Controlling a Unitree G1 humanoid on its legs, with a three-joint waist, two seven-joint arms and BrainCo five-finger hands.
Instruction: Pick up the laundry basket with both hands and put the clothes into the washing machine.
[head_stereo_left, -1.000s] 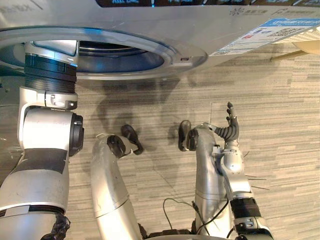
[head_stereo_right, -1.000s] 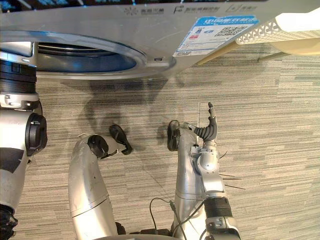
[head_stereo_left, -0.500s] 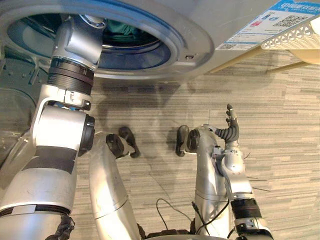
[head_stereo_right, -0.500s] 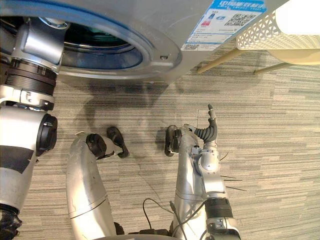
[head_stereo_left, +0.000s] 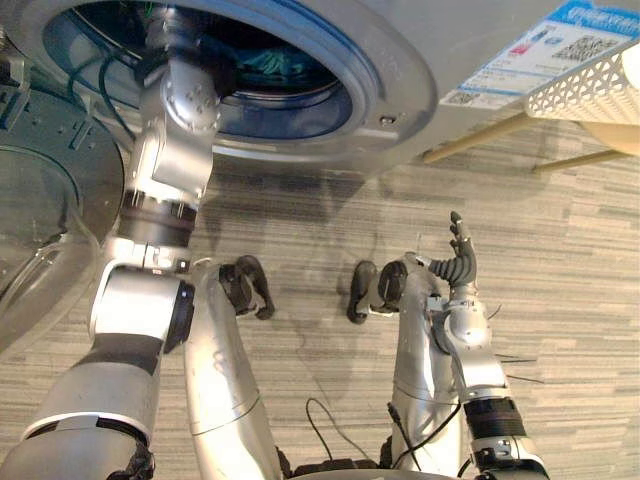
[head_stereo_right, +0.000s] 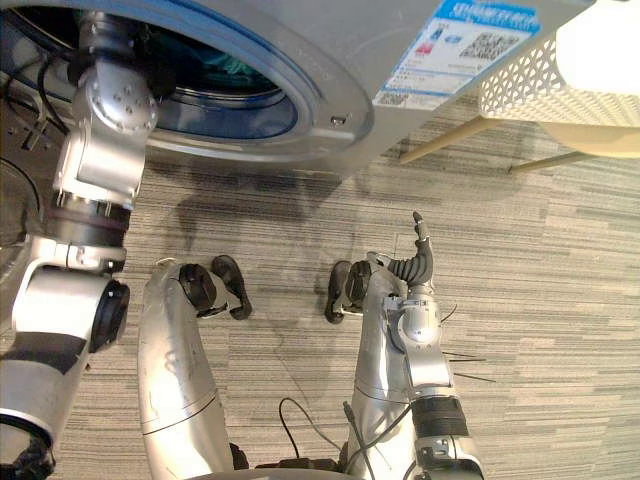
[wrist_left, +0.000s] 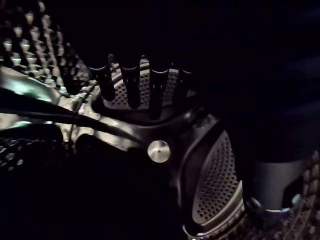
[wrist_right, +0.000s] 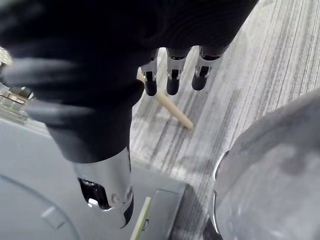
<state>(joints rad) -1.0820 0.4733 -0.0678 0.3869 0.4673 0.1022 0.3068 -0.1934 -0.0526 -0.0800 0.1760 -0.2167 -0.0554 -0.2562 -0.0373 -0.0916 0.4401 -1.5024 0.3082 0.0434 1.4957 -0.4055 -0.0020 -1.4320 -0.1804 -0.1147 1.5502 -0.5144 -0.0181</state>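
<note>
Washing machine (head_stereo_left: 405, 70): front-loader at 12 o'clock in the head views, porthole open, glass door (head_stereo_left: 45, 225) swung out to 9 o'clock. Clothes (head_stereo_left: 268, 66): teal-green fabric lying inside the drum (wrist_left: 215, 180), seen through the porthole at 11 o'clock. Laundry basket (head_stereo_right: 540, 72): white, perforated, at 2 o'clock, well apart from both hands. Left hand (wrist_left: 131, 89): arm reaches through the porthole; fingers straight, holding nothing, in front of the perforated drum wall. Right hand (head_stereo_left: 458, 256): at 3 o'clock above the striped carpet (head_stereo_left: 570, 260), fingers relaxed, pointing toward 12 o'clock, empty.
</note>
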